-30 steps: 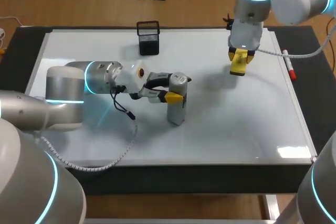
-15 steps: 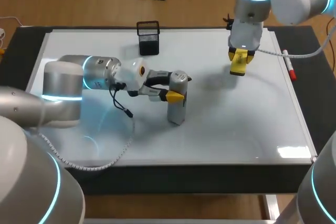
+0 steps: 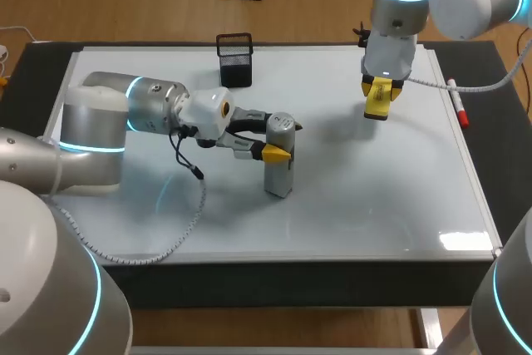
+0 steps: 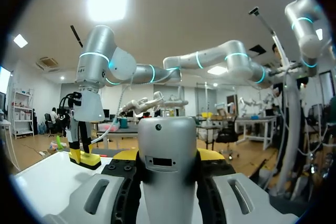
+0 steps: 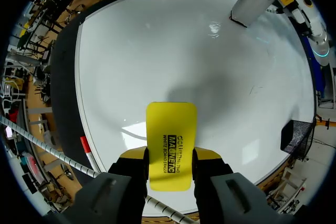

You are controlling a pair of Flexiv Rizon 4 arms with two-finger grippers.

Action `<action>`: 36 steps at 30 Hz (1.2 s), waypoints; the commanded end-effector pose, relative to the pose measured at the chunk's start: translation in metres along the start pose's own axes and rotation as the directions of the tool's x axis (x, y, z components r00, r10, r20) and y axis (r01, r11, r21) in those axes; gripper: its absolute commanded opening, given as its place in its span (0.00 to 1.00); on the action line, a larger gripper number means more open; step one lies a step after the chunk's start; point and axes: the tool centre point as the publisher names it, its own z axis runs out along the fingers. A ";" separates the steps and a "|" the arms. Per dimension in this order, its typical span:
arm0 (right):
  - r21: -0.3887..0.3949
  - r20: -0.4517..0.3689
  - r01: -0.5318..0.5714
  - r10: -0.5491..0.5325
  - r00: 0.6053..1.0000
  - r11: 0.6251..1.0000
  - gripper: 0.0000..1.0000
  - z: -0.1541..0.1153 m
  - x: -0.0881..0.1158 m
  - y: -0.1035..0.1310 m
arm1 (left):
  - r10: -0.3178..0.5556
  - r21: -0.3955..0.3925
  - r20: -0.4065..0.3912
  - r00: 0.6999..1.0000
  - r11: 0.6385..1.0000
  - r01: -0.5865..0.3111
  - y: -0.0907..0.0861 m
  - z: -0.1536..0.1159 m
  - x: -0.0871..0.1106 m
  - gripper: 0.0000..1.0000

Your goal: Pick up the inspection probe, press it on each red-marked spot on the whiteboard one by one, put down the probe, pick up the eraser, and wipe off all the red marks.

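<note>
- An inspection probe [image 3: 279, 164], a smooth grey metal cylinder with a rounded top, stands upright near the middle of the whiteboard [image 3: 374, 205]. Its lower end is at the board's surface. The left wrist view shows a small dark rectangular slot on its side [image 4: 168, 166].
- The left gripper [image 3: 281, 140] reaches the probe from the side. Its two yellow-tipped fingers are closed against the upper part of the probe, one on each side.
- The whiteboard under the probe is glossy white with a thin pale frame. It reflects ceiling lights and lies on a dark table [image 3: 33, 64].
- Beyond the probe and off to its right, the right gripper [image 3: 380, 87] points straight down. Its fingers clamp a flat yellow eraser [image 3: 378, 104] by its two long edges. The right wrist view shows the eraser [image 5: 170, 140] as a rounded rectangle with black print, casting a soft shadow on the board.
- Farther right of the probe, a red-capped marker [image 3: 458, 104] lies along the board's edge.
- Farthest back, behind the probe, a square black wire-mesh pen holder [image 3: 235, 60] stands on the board.
</note>
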 end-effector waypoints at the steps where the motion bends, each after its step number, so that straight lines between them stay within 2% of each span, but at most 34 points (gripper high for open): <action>1: 0.002 -0.002 0.002 -0.002 1.000 1.000 0.00 -0.001 0.001 0.000 | 0.001 -0.022 0.001 1.000 1.000 -0.001 -0.004 0.001 0.002 0.00; 14: 0.002 -0.002 0.002 -0.002 1.000 1.000 0.00 -0.001 0.001 0.000 | -0.001 -0.020 -0.005 1.000 1.000 0.001 -0.004 0.004 0.002 0.00; 20: 0.002 -0.002 0.002 -0.002 1.000 1.000 0.00 -0.001 0.001 0.000 | 0.012 -0.009 -0.003 1.000 1.000 -0.012 -0.013 -0.001 0.001 0.00; 28: 0.002 -0.002 0.002 -0.002 1.000 1.000 0.00 -0.001 0.001 0.000 | 0.047 0.034 0.089 0.995 0.998 -0.050 -0.039 -0.043 -0.008 0.00; 36: 0.002 -0.002 0.002 -0.002 1.000 1.000 0.00 -0.001 0.001 0.000 | 0.050 0.056 0.214 0.976 0.996 -0.063 -0.052 -0.094 -0.021 0.00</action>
